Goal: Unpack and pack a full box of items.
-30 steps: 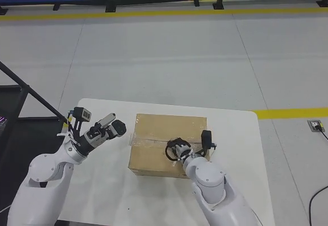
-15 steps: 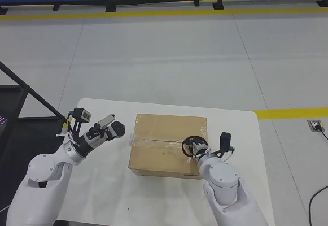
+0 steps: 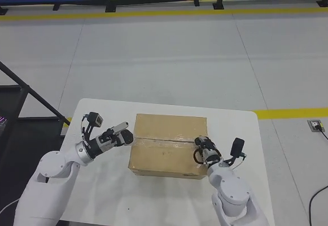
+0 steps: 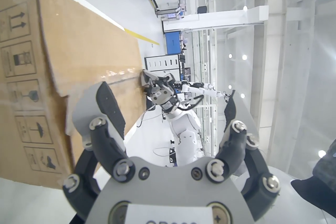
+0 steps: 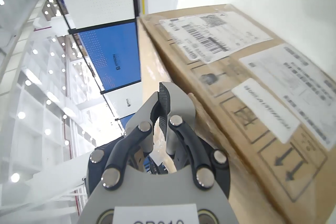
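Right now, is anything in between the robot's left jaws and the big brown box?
No, nothing visible. The left jaws stand open right at one end of the box, with no object between them.

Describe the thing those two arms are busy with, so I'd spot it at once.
Find the white table on the grey floor. At its middle sits a shut brown cardboard box, clear tape along its top seam. Its brown stands out from the white; the left gripper and right gripper flank it.
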`<state>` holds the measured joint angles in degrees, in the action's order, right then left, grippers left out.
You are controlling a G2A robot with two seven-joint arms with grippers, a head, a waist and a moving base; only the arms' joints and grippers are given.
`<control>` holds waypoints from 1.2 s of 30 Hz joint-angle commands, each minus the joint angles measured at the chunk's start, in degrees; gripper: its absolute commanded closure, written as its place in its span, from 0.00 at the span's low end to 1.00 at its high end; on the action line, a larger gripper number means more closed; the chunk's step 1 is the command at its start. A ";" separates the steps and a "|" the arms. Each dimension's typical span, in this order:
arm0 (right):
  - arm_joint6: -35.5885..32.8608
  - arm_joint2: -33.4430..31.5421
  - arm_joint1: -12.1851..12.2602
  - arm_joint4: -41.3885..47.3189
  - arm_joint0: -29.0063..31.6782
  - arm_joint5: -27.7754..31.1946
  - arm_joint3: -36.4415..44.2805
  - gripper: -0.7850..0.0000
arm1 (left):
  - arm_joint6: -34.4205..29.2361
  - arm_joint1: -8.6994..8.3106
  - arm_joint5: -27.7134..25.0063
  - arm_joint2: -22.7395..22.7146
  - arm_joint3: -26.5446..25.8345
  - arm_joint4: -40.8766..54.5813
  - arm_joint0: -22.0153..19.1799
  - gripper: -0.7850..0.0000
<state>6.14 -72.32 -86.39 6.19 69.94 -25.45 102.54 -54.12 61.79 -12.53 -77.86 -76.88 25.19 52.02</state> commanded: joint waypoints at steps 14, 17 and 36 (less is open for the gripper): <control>-2.96 1.20 -0.08 0.16 -0.41 0.60 -3.85 1.00 | 2.03 0.34 -1.18 1.43 6.80 -0.19 -0.97 0.00; -2.94 1.01 -0.12 0.59 -0.73 0.02 -4.33 1.00 | 2.12 0.30 -1.14 1.26 7.23 0.02 -0.72 0.00; -3.65 0.82 -0.11 0.86 0.31 0.03 -4.19 1.00 | 5.96 0.77 -1.36 2.97 10.26 -2.12 -1.33 0.00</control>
<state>2.55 -71.51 -86.50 7.01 70.21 -25.50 98.37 -49.51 62.59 -13.61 -75.00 -66.83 24.97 50.85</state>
